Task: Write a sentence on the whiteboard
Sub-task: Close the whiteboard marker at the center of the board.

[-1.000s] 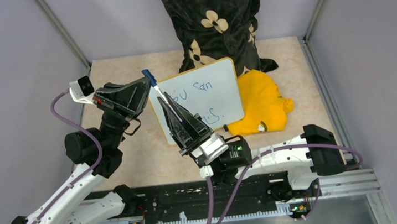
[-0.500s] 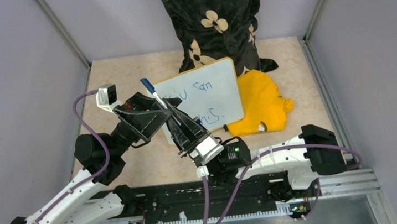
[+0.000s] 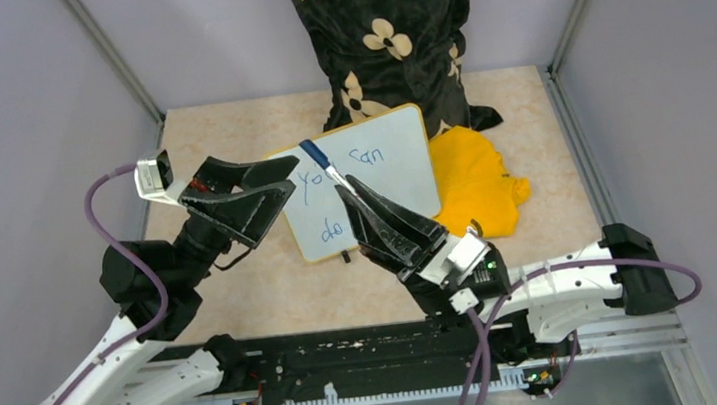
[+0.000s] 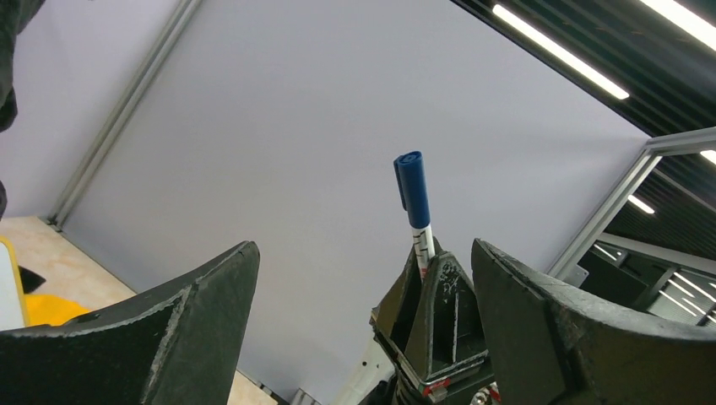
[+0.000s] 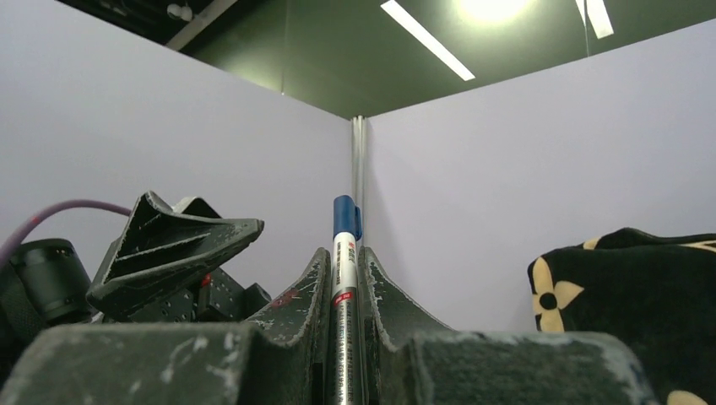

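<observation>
Right end effector (image 3: 352, 195) is closed on a marker (image 5: 344, 278); we see the white barrel clamped between the two fingers and the blue cap projecting past the fingertips, up and to the left across the whiteboard (image 3: 403, 183) in the top view. Left end effector (image 4: 363, 249) stands wide, with nothing between its fingers; it sits just left of the marker, above the left edge of the board. Beyond both, the whiteboard rests on the counter (image 3: 243, 285) near the middle, long side running left to right, with a small black clip (image 3: 345, 256) on its near edge. We cannot tell whether it lies flat or leans. Of the sentence (image 3: 367, 156), in blue, we read "yo" and "can" on the upper line and "do" below; the remainder is hidden behind the right end effector. A yellow cloth (image 3: 473, 185) lies touching the board's right edge. Farthest back, a black fabric with pale flowers (image 3: 383, 39) stands against the rear wall, meeting the board's far edge.
</observation>
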